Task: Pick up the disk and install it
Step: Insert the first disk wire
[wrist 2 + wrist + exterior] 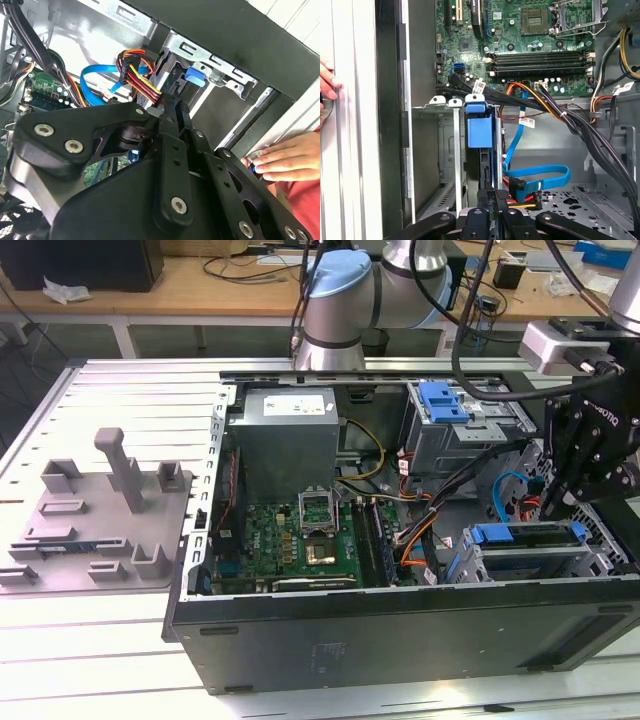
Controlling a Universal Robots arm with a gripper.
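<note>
The flat silver metal disk [486, 167] in its blue plastic carrier rail is seen standing on edge in a slot of the grey metal drive cage [447, 150], inside the open black computer case [400, 630] on the slatted metal desk [100, 640]. The black gripper [495, 196] is set at the disk's cabled end; its fingers are drawn nearly together, with the cable plug clamped between them. A person's hand [326, 82] is rested outside the case wall.
</note>
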